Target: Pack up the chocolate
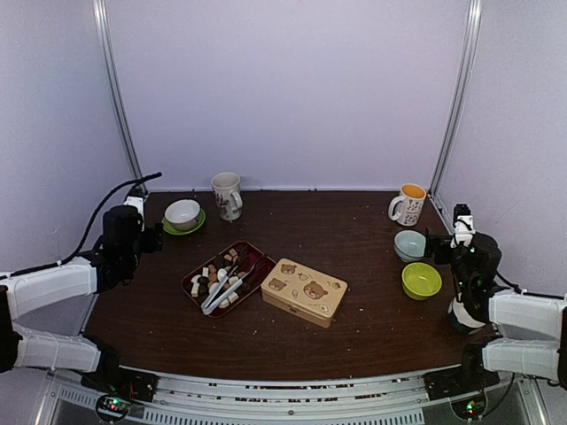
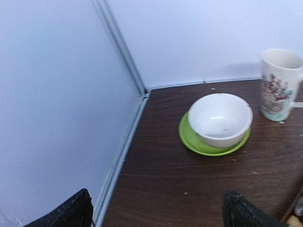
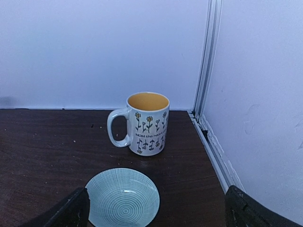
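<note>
chocolate (image 1: 203, 284) lies under tongs (image 1: 232, 285); left gripper (image 2: 156, 211) and right gripper (image 3: 158, 208) gape wide, empty. sloppy tongs grab could scatter pieces imo

A dark wooden table (image 1: 372, 266) stands boxed in by pale walls (image 1: 292, 88) behind and beside it, metal strips (image 1: 118, 97) rising from its far corners; the light seems soft and even.

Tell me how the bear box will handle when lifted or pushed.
The box looks rigid and boxy, so it should keep its shape. It lies flat and low, so a push probably slides it rather than tips it. Its lid looks shut; gripped by the lid alone, it might come apart.
</note>
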`<action>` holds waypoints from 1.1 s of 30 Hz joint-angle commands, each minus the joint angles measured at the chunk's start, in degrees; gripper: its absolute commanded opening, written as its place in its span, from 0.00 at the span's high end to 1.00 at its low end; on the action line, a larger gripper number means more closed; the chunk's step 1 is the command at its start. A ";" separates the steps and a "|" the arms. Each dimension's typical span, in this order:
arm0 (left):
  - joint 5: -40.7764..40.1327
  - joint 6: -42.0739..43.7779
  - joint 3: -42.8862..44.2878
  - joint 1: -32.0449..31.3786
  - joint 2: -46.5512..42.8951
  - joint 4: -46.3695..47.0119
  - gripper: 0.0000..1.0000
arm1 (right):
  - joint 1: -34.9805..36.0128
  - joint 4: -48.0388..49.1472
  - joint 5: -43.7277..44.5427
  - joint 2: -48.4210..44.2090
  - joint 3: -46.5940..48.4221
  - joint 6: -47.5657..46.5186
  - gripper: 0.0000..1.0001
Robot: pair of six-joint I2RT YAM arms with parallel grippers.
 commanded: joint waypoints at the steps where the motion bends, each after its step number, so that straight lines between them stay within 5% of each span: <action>1: 6.42 0.28 -1.75 8.51 -0.23 8.41 0.02 | -3.37 8.83 -1.72 6.62 -0.30 -1.07 0.00; 10: 9.07 3.41 -8.41 13.42 5.53 24.08 0.02 | -9.27 9.04 -9.77 15.22 6.22 3.07 0.00; 17: 12.03 8.70 -10.93 14.59 9.64 35.52 0.02 | -10.56 29.99 -14.01 24.20 0.42 4.73 0.00; 24: 19.17 10.77 -13.86 17.59 14.95 48.64 0.02 | -10.49 26.01 -13.60 23.12 1.31 4.17 0.00; 33: 26.37 6.53 -10.22 22.53 16.26 41.20 0.02 | -10.04 26.12 -12.64 23.39 1.46 3.87 0.00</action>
